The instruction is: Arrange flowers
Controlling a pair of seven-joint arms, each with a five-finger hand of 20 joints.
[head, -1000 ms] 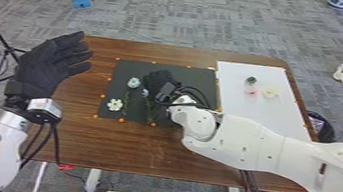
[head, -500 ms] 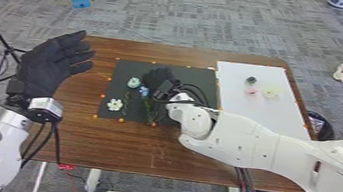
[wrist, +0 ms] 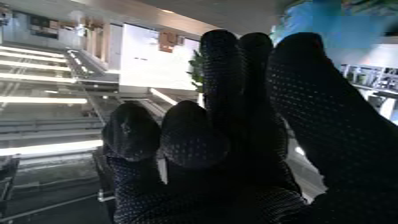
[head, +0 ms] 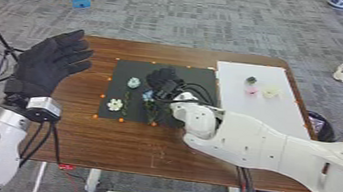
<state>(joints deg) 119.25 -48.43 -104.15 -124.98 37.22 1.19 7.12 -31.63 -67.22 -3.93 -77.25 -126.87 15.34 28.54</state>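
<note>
In the head view, the left arm rises from the lower left of the frame, and the left hand is raised beside the left edge of the desk, its fingers straight and slightly spread, pointing up and to the right. The right arm comes in from the lower right and stretches left across the desk, bending at the wrist so that the right hand is over the black mat in the middle of the frame. Just below and left of this hand is a blue flower. Farther left on the mat are a pale green flower and, below it, a white flower. On the white sheet at the right, a dark green flower is nearest the top, with a pink flower and a pale yellow flower side by side below it.

In the right wrist view, some of the hand's fingers are bent and others nearly straight, with the thumb upright and a narrow gap between; whether they hold anything I cannot tell.
</note>
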